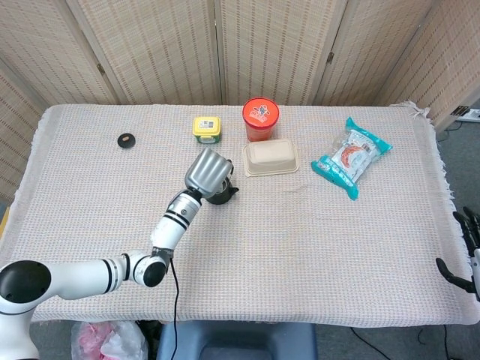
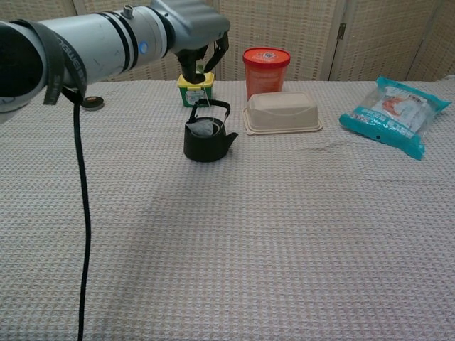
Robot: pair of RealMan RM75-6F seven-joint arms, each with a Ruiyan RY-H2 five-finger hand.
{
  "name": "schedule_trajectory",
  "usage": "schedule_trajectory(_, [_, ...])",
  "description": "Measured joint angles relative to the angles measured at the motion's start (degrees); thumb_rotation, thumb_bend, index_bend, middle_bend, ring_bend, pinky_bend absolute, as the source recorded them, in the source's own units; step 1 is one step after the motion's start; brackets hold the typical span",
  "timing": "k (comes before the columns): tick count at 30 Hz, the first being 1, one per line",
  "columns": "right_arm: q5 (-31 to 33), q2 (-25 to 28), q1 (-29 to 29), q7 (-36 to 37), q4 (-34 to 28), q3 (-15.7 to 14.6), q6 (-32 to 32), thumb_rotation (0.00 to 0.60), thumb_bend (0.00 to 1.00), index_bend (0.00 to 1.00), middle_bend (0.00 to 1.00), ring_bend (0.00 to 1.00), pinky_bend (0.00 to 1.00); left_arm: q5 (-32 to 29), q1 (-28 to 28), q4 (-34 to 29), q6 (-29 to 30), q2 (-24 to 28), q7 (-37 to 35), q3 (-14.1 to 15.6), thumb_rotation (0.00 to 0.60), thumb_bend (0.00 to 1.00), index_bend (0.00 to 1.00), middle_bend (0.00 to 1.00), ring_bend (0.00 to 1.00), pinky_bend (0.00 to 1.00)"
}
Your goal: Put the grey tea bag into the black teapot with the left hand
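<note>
Grey tea bag (image 2: 204, 128) sits in the mouth of the black teapot (image 2: 207, 144), partly inside, its top showing level with the rim under the raised handle. Above it the left hand (image 2: 200, 55) pinches the bag's tag at the end of the string, fingers drawn together over it; in the head view that hand (image 1: 208, 171) hides most of the pot. The right hand (image 1: 466, 251) hangs at the far right edge of the worktop (image 2: 284, 234), holding nothing, fingers apart.

The bag looks not fully sunk, so the risk is in the release. If the string is let go while the bag rides on the rim, it could tip out over the side. If the hand drifts sideways with the string taut, it may drag the bag back out or tug the light pot toward the yellow-lidded tub (image 2: 195, 85) just behind. The pot's handle could also snag the string.
</note>
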Motion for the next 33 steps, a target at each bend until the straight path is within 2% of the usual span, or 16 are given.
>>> schedule_trajectory(10, [-1.09, -0.1, 0.04, -0.44, -0.17, -0.39, 0.18, 0.6, 0.24, 0.0, 0.0, 0.0, 0.0, 0.28, 2.11, 1.27, -1.48, -1.97, -4.89, 1.1, 0.6, 0.39, 0.59, 1.0, 1.0, 1.0])
schedule_trajectory(23, [-2.58, 0.3, -0.99, 2.08, 0.69, -0.68, 2.53, 0.6, 0.24, 0.0, 0.0, 0.0, 0.0, 1.04, 0.45, -0.25, 0.53, -4.95, -1.5, 0.64, 0.6, 0.39, 0.58, 1.0, 1.0, 1.0])
schedule_trajectory(31, [-4.27, 0.5, -1.94, 3.84, 1.39, -1.08, 4.96, 0.6, 0.25, 0.0, 0.0, 0.0, 0.0, 1.02, -0.37, -1.91, 2.35, -7.16, 0.48, 0.4, 0.6, 0.39, 0.51, 1.0, 1.0, 1.0])
schedule_trajectory(33, [-4.61, 0.53, -2.04, 4.23, 1.65, -1.17, 5.14, 0.6, 0.25, 0.0, 0.0, 0.0, 0.0, 1.3, -0.59, -2.29, 2.53, -8.08, 0.62, 0.41, 0.6, 0.39, 0.44, 1.0, 1.0, 1.0])
